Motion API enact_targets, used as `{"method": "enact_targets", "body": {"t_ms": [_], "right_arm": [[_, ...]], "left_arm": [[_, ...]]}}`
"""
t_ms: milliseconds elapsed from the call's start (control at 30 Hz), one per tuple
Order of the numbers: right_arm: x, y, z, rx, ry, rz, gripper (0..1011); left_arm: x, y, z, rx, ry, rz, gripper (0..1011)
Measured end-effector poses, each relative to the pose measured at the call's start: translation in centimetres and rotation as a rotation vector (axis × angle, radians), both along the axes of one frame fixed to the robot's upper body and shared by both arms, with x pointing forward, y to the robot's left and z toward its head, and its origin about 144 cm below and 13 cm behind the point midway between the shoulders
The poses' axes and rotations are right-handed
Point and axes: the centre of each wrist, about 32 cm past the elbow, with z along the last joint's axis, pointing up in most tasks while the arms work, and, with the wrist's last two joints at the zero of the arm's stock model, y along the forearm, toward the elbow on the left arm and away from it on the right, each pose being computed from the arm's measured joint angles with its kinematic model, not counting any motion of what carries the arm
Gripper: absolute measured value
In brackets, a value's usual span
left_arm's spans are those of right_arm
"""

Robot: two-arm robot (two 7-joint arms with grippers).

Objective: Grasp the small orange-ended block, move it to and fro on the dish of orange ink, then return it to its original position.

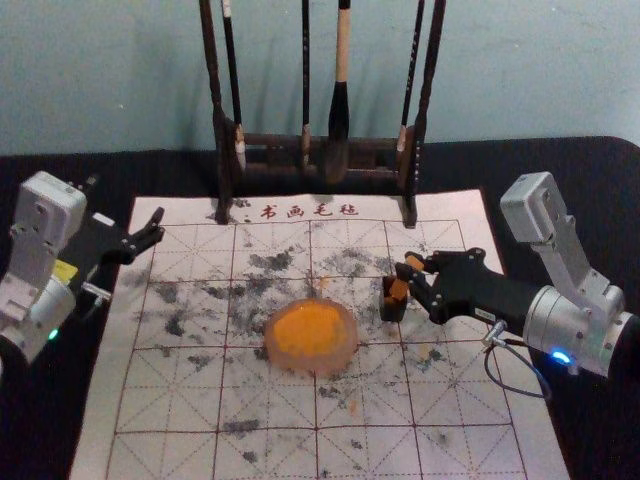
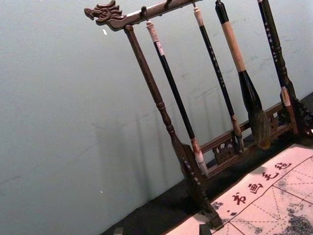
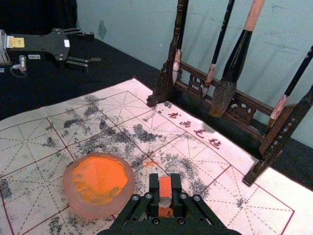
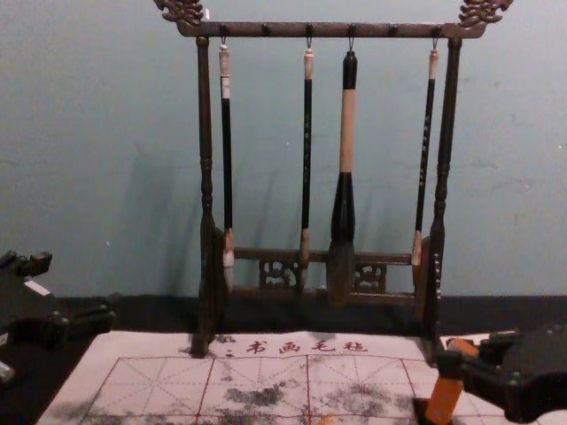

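Head view, and here is the action: the right gripper reaches in from three o'clock, its jaws pinching the small orange-ended block above a small dark box-like holder. That puts the block at two o'clock from the round translucent dish of orange ink, close by on the white mat with red grid lines. Over at ten o'clock, the left gripper sits parked, jaws spread. The step in hand is the return to the block's own spot, though a grasp at the start would look much the same.

The next move calls for a gentle setting down at the holder, then an opening of the jaws. Catching the holder's edge, or letting the block twist in the grip, would be the danger.

Now compare angles! The right wrist view gives the squeeze head-on, a pale band on the block between both fingers, a detail the head view leaves unclear. The chest view brings out the block's lean, top toward one o'clock; whether its foot sits inside the holder, nobody can tell.
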Motion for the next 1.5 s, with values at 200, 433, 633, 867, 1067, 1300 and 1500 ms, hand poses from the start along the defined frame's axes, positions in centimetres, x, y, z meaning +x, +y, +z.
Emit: {"method": "enact_targets", "body": {"t_ms": [200,433,633,867,1067,1300,1500], "right_arm": [[-0.1,0.1,-0.1,0.0,-0.001,-0.007,149],[-0.3,0.5,-0.7,-0.001,0.011,-0.027,149],[-0.6,1.0,-1.3,0.003,0.017,-0.052,149],[-0.8,1.6,-1.8,-0.003,0.015,-0.082,149],[-0.8,1.9,-2.4,-0.022,0.01,-0.104,149],[-0.8,2.1,-2.7,-0.022,0.012,-0.128,149],[-0.8,2.2,-2.7,-0.008,0.016,-0.141,149]], "left_arm": [[0.0,0.0,0.0,0.0,0.0,0.0,1001],[0.0,0.0,0.0,0.0,0.0,0.0,1002],[0.0,0.0,0.0,0.0,0.0,0.0,1001],[0.0,0.0,0.0,0.0,0.0,0.0,1001],[0.0,0.0,0.0,0.0,0.0,0.0,1001],[0.0,0.0,0.0,0.0,0.0,0.0,1001],[0.0,0.0,0.0,0.0,0.0,0.0,1001]]}}
